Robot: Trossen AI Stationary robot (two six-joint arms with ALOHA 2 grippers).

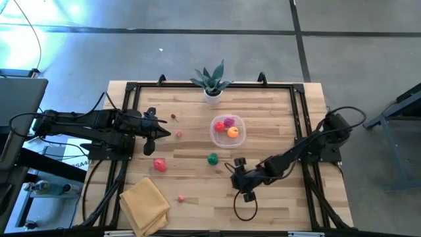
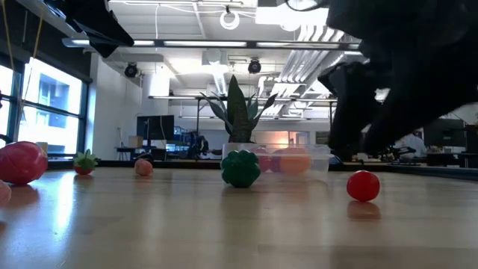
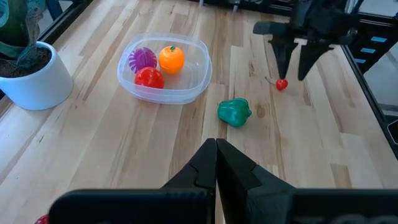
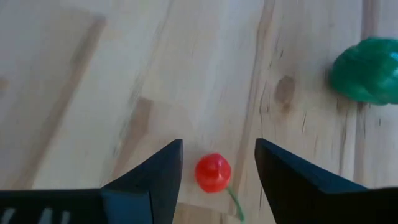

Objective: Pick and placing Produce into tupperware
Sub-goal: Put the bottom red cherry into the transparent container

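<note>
Right wrist view: right gripper (image 4: pixel 217 171) open, fingers straddling toy cherry (image 4: pixel 212 172) at bottom centre, not yet gripping. Cherry likely light, hard, rolls easily; pinch round body, not thin stem. Left gripper (image 3: pixel 216 163) shut, waiting.

In the high view, the cherry sits under the right gripper (image 1: pixel 238 172) and cannot be made out. At the lower left of that frame the yellow cloth (image 1: pixel 145 205) runs off the bottom edge. The small pieces at left centre (image 1: pixel 174 117) and lower centre (image 1: pixel 180 198) are too small to name.

In the low view, the right arm (image 2: pixel 396 82) is a dark blur filling the upper right, its fingertips just above the cherry. The tupperware (image 2: pixel 287 159) is half hidden behind the green piece (image 2: pixel 240 168).

In the right wrist view, the green piece (image 4: pixel 367 70) is cut by the right edge, and the cherry's stem (image 4: pixel 235 205) runs off the bottom edge.
</note>
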